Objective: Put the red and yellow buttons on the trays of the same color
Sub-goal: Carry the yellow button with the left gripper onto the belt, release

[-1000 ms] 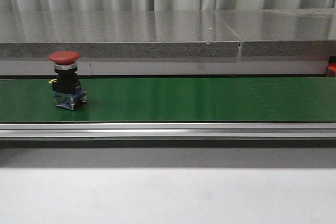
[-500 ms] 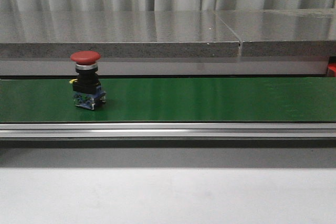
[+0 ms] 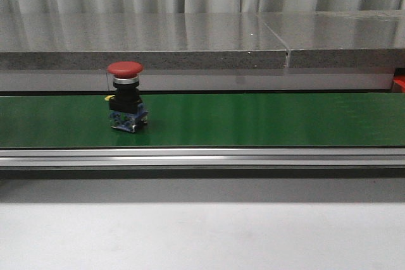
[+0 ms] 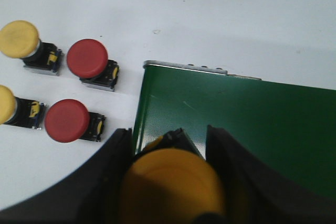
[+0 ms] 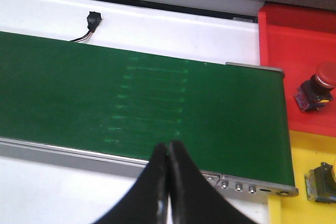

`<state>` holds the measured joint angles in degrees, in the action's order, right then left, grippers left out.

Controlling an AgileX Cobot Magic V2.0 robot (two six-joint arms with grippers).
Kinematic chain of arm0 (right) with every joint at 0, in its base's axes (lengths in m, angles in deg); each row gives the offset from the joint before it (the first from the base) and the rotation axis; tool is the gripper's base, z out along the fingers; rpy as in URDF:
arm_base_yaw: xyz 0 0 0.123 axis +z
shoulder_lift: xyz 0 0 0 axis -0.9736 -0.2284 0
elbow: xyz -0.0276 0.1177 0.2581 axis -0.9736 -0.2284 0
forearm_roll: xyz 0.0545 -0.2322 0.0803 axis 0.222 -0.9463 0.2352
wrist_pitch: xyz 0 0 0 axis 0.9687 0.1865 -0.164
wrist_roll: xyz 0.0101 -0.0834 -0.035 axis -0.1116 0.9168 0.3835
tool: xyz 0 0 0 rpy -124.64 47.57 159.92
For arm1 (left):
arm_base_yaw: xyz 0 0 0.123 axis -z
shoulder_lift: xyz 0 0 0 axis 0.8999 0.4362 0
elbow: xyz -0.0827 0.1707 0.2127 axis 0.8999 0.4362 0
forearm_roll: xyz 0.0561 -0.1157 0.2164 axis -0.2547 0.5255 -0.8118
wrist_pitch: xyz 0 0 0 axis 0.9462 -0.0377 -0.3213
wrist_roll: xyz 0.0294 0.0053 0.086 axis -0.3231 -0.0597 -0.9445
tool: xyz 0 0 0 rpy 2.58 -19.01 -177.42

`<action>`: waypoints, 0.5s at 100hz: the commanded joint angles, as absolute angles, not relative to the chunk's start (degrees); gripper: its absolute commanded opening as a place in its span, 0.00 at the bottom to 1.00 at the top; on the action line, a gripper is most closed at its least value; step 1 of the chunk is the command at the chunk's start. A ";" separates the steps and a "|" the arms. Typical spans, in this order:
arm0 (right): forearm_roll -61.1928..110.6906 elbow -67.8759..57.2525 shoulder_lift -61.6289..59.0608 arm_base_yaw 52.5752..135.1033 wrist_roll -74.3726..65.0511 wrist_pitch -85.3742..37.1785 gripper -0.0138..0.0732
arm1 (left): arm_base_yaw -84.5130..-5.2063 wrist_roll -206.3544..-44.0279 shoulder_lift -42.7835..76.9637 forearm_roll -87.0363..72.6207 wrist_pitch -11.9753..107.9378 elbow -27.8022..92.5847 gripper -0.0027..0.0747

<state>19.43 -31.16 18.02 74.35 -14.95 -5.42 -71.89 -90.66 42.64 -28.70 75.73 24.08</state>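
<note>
1. On the white table (image 4: 210, 9) beside the left gripper (image 4: 170, 140), four loose buttons are seen lying on their sides: two yellow buttons (image 4: 20, 40) farthest from the jaws, and two red buttons (image 4: 87, 59) nearer to them, just off the end of the green belt (image 4: 252, 114).
2. The left gripper's jaws are spread partway and are closed on a yellow-capped button (image 4: 170, 182), which fills the gap between them; it is held above the end of the belt.
3. In the front view, a red mushroom button (image 3: 125, 96) is seen standing upright on the belt's left part, with no gripper near it.
4. The right gripper (image 5: 168, 153) is seen with its jaws pressed fully together and nothing between them, above the near edge of the belt.
5. Beyond the belt's end, to one side of those jaws, a red tray (image 5: 294, 40) is seen with a red button (image 5: 315, 90) lying in it.
6. Next to it, a yellow tray (image 5: 304, 150) is seen holding a button body (image 5: 321, 182), whose cap colour cannot be told.
</note>
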 commanded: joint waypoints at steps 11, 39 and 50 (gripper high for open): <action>19.33 -29.62 18.25 74.39 -14.64 -9.09 0.02 | -69.80 -90.74 44.15 -29.51 71.72 22.39 0.03; 19.33 -29.62 18.25 74.39 -14.64 -9.09 0.02 | -69.80 -90.74 49.59 -29.51 71.83 22.39 0.04; 19.33 -29.62 18.25 74.39 -14.64 -9.09 0.02 | -69.80 -90.74 50.59 -29.41 71.96 22.39 0.08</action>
